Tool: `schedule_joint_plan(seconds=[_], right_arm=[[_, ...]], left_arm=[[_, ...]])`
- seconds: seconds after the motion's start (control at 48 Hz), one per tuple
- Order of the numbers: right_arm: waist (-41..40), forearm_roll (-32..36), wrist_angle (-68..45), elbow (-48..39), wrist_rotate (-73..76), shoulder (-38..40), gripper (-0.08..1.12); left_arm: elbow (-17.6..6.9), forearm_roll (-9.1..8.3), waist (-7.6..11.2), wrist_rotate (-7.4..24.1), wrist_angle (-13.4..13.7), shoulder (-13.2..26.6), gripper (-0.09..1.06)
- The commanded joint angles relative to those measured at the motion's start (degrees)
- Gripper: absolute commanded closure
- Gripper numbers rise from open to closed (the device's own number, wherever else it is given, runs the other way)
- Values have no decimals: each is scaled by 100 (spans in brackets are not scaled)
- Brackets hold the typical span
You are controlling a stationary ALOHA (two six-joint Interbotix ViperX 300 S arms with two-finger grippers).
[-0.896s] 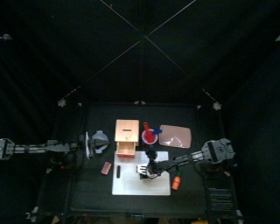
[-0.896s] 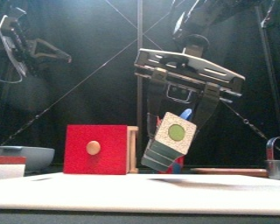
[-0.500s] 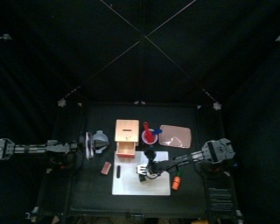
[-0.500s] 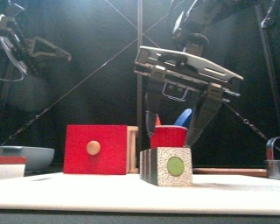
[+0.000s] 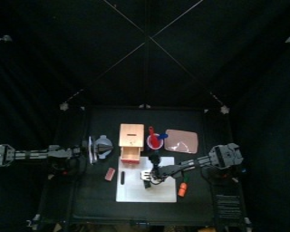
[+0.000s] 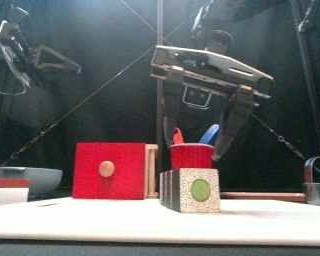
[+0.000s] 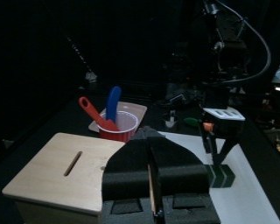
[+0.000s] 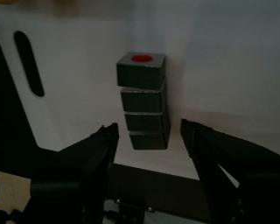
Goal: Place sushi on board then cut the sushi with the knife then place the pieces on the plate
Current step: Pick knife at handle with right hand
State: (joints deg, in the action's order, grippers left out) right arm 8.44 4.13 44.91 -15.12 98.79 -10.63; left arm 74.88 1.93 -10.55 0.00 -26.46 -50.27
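The sushi roll (image 6: 190, 190) of dark green blocks lies on the white cutting board (image 6: 149, 222), its pale end with a green centre facing the front. Right above it hangs my right gripper (image 6: 196, 140), open and apart from the roll. In the right wrist view the roll (image 8: 143, 101) lies between and just beyond the spread jaws of the right gripper (image 8: 149, 129). A red cup (image 5: 158, 139) with a blue and a red knife stands behind the board. Right of the cup lies the pink tray (image 5: 187, 140). My left gripper (image 7: 154, 147) rests shut at the table's left.
The wooden box (image 5: 130, 145) with its red drawer front (image 6: 107, 170) stands left of the cup. A blue-grey bowl (image 6: 36, 178) sits at the far left. A metal cutter (image 6: 319, 170) is at the right. An orange toy (image 5: 181, 188) and a red toy (image 5: 110, 174) flank the board.
The right gripper held the roll tilted above the board, then set it down and let go. Its jaws have spread and risen slightly. The left arm has not moved.
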Motion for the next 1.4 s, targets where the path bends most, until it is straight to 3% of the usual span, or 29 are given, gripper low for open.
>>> schedule_joint_plan(seconds=[0.021,0.271,0.625,0.812,1.125,1.292,1.396], right_arm=[[-35,431,62,176,-123,299,13],[-26,1151,9,-44,-1020,888,13],[-299,976,-422,-1274,-3261,2180,13],[-896,325,-536,-1345,-4720,2865,13],[-2514,-2083,659,-1002,-8394,3199,13],[-3234,-2276,721,-773,-9589,3094,13],[-3595,-2250,905,-448,-10169,2927,13]], left_arm=[[-88,-9,-53,9,-18,18,89],[-141,-9,-62,9,-70,18,89],[-211,9,-62,0,-167,18,89],[-308,26,-70,-9,-185,18,89],[-545,290,-79,-9,-176,18,89],[-562,308,-79,-26,-176,18,89],[-562,422,-88,-35,-185,18,89]])
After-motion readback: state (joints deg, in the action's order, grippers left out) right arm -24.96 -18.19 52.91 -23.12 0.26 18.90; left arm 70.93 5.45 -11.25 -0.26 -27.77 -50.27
